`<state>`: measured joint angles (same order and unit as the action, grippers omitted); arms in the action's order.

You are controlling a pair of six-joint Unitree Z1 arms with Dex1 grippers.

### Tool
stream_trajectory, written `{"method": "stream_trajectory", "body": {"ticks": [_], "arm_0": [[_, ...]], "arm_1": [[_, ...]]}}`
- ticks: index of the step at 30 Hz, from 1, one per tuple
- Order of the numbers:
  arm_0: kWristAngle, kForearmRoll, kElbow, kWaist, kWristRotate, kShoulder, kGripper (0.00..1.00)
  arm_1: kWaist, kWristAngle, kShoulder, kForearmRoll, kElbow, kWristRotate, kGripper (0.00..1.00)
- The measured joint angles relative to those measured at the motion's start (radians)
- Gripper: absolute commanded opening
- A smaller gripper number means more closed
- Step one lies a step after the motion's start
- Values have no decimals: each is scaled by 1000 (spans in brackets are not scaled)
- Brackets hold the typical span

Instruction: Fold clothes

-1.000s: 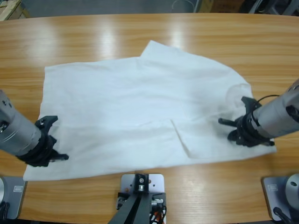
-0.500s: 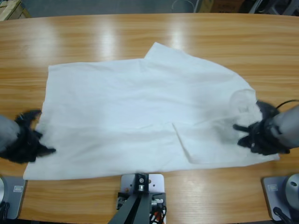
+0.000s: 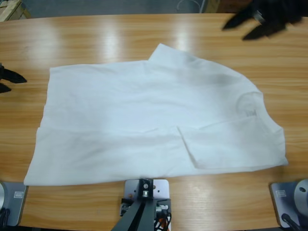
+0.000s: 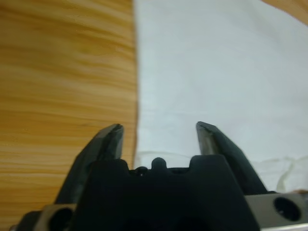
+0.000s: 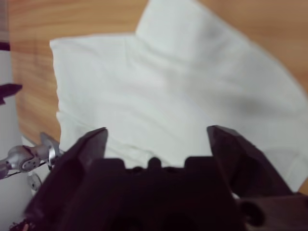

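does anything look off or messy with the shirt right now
Nothing is damaged or spilled. The white T-shirt lies flat on the table but unevenly folded: one sleeve sticks out past the far edge, and a folded flap lies askew near the collar. Both grippers, left and right, are open and off the cloth.

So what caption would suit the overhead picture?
White T-shirt spread on the wooden table, both open tools, left tool and right tool, clear of it.
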<state>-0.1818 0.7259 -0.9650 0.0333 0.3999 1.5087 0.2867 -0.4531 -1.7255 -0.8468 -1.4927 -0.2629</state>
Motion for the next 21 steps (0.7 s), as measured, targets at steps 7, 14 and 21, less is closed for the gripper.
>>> {"method": "stream_trajectory", "body": {"ticks": [7, 14, 21], "arm_0": [[-39, -4, 9, -79, -45, 74, 994], [-122, -48, 9, -84, -239, 210, 991], [-132, -129, 9, -91, -246, 254, 991]], "arm_1": [[-7, -26, -342, -196, -445, 166, 862], [-102, -137, -572, -268, -551, 381, 864], [-108, -180, -722, -338, -723, 457, 858]]}}
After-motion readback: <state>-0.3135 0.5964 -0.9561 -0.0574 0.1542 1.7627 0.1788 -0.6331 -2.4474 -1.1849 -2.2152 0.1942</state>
